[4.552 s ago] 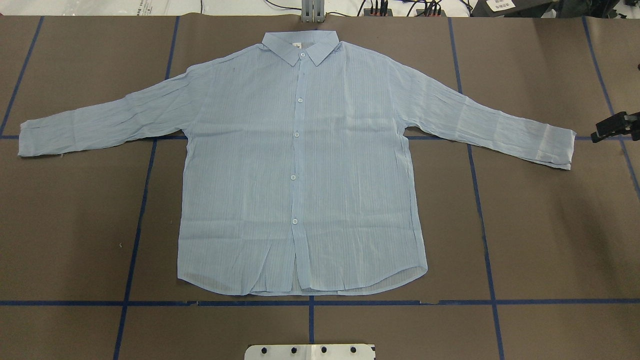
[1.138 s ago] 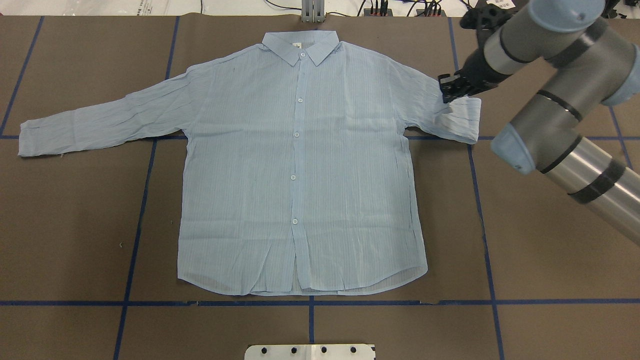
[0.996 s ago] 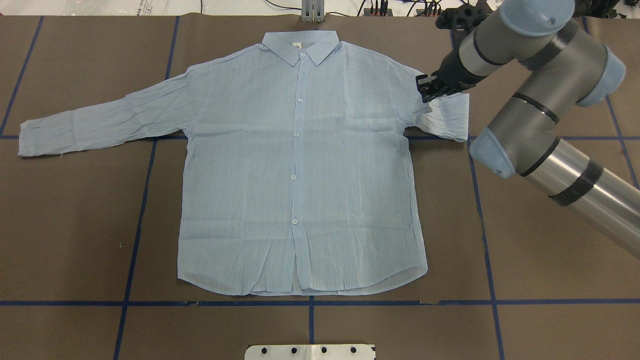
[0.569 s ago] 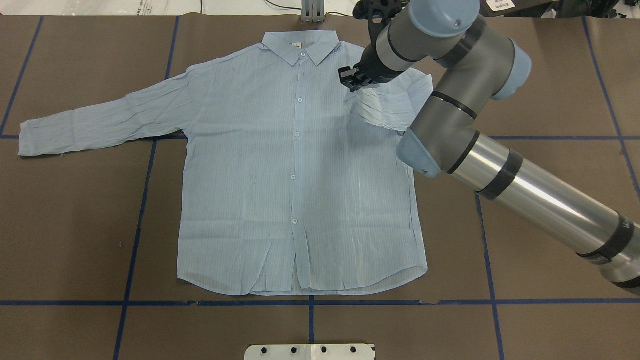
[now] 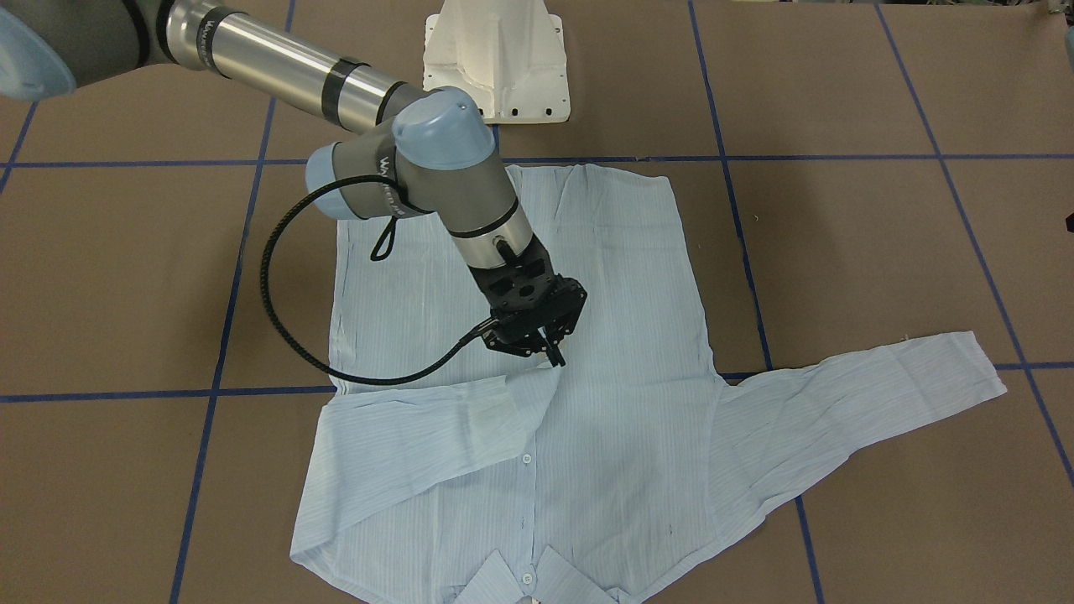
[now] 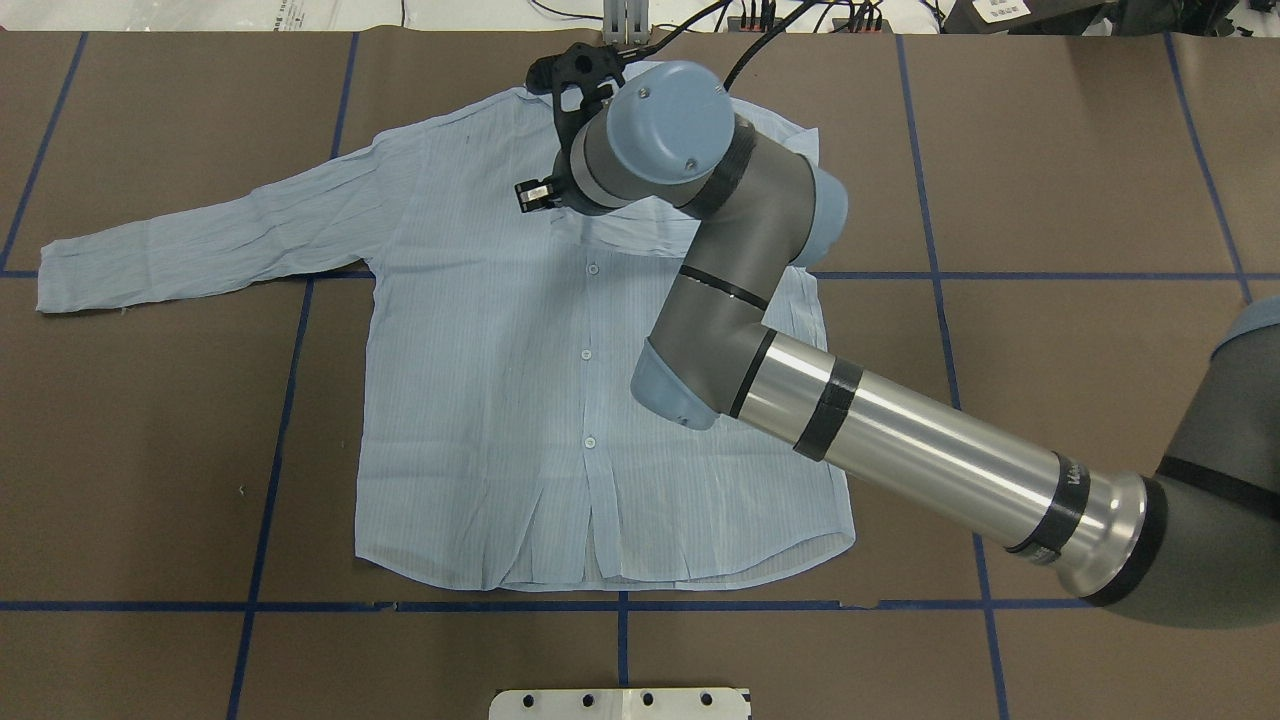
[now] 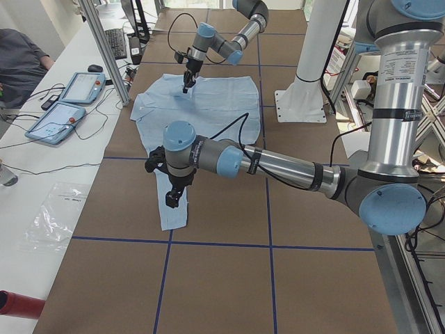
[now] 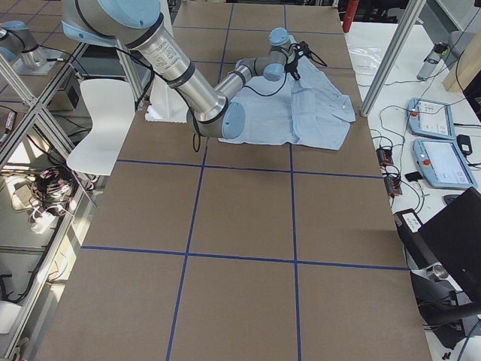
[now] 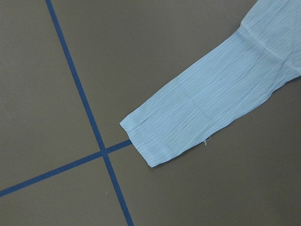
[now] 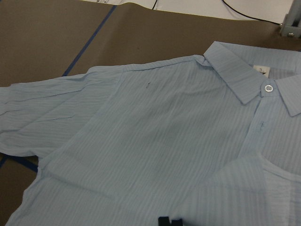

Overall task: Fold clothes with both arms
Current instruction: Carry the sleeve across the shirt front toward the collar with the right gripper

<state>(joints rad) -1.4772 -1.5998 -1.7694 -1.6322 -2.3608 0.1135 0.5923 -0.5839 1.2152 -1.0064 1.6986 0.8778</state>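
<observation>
The pale-blue striped shirt (image 6: 490,400) lies flat and buttoned on the brown table, collar at the far edge. My right gripper (image 6: 533,195) hangs over the chest just past the button line and is shut on the cuff of the shirt's left sleeve (image 5: 436,436), which is folded across the front. In the front-facing view the cuff rises into the right gripper (image 5: 552,356). The other sleeve (image 6: 200,245) lies stretched out flat, its cuff (image 9: 155,136) in the middle of the left wrist view. My left gripper (image 7: 174,198) hovers above that cuff, empty but seen only from the side, so I cannot tell whether it is open or shut.
The white pedestal base (image 5: 495,59) stands at the table's near edge. Blue tape lines (image 6: 280,420) grid the brown cover. Beside the far edge are aluminium posts (image 7: 104,49), two tablets (image 7: 59,118) and a seated person (image 7: 21,62).
The right arm came in from the right, took the sleeve's cuff and carried it leftward over the shirt, from the shoulder to past the buttons. The sleeve is now folded across the chest.
</observation>
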